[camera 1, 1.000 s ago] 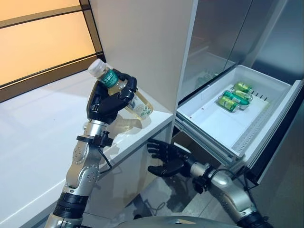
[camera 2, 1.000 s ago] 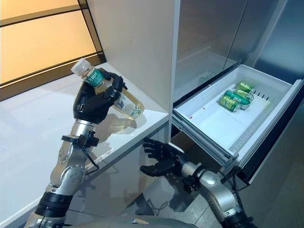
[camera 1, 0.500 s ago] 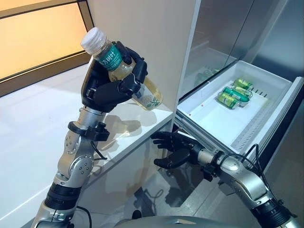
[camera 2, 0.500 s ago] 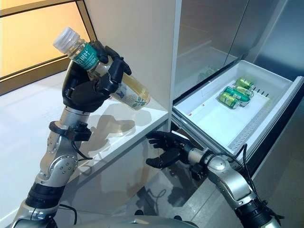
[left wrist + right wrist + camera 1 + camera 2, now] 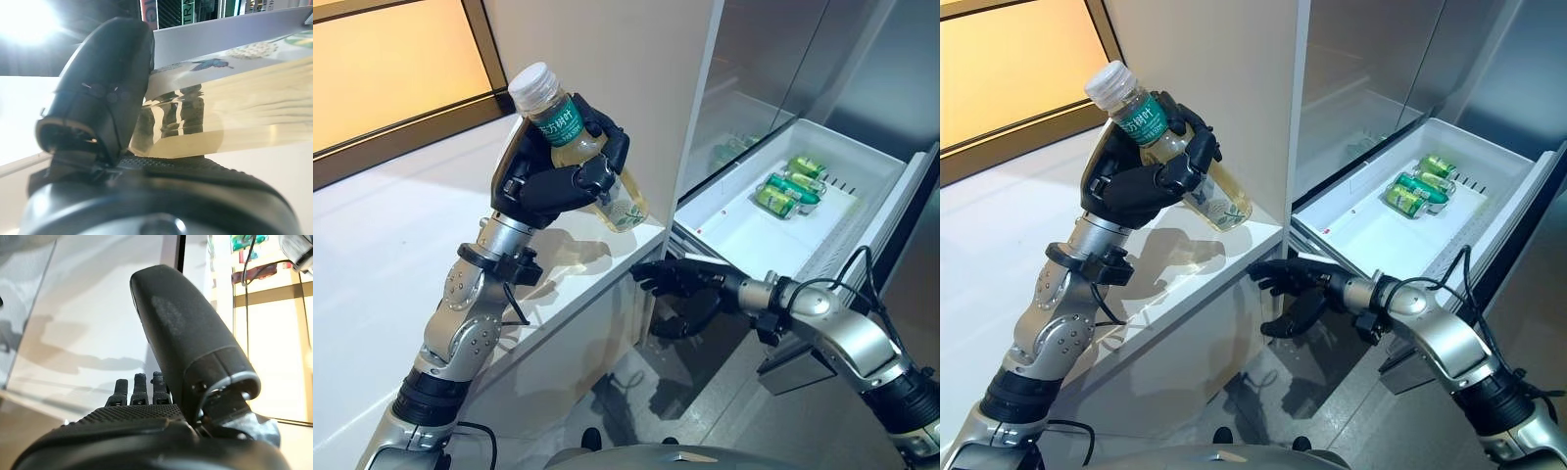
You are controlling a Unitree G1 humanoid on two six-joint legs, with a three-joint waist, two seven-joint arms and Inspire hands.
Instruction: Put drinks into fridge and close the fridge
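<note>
Your left hand (image 5: 548, 181) has risen a little further above the white counter (image 5: 391, 255) and still carries the bottle (image 5: 582, 157) clear of the surface, tilted, white cap up and to the left, base pointing down toward the counter's corner beside the tall white cabinet panel (image 5: 607, 69). Fingers and thumb are curled round the bottle's middle; the left wrist view shows the thumb lying against the clear wall with pale yellow drink behind it, so the grip looks full, not a fingertip pinch. Your right hand (image 5: 1298, 289) has risen from low under the counter edge to just below the front corner of the open fridge drawer (image 5: 862, 166); its fingers are straight and a little spread, holding nothing. Three green cans (image 5: 788, 188) lie together at the far end of the drawer; the near part of its floor is bare. Reading: the pick is done and the carry has begun. The bottle is not yet over the drawer, with the cabinet edge between them, so expect a swing round that corner, perhaps a pass to the right hand. Drawer is open; closing comes last.
</note>
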